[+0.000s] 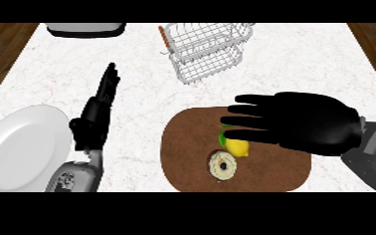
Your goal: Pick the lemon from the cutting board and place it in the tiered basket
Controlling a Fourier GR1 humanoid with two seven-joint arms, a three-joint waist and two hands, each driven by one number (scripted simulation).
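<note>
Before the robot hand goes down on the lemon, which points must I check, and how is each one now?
1. Lemon lies on the cutting board: ok.
2. Right robot hand is above the lemon, fingers straight: ok.
3. Donut lies close beside the lemon, could be knocked: not ok.
4. Tiered basket stands upright with free counter before it: ok.
5. Left robot hand rests open beside the plate, out of the way: ok.

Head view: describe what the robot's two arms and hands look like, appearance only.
Both hands are black all over, with thick fingers and a thumb: the left hand looks narrow, seen edge-on, and the right hand looks broad and glove-like. Each sits on a grey forearm; the left forearm has small dark markings, the right forearm a darker wrist section.
</note>
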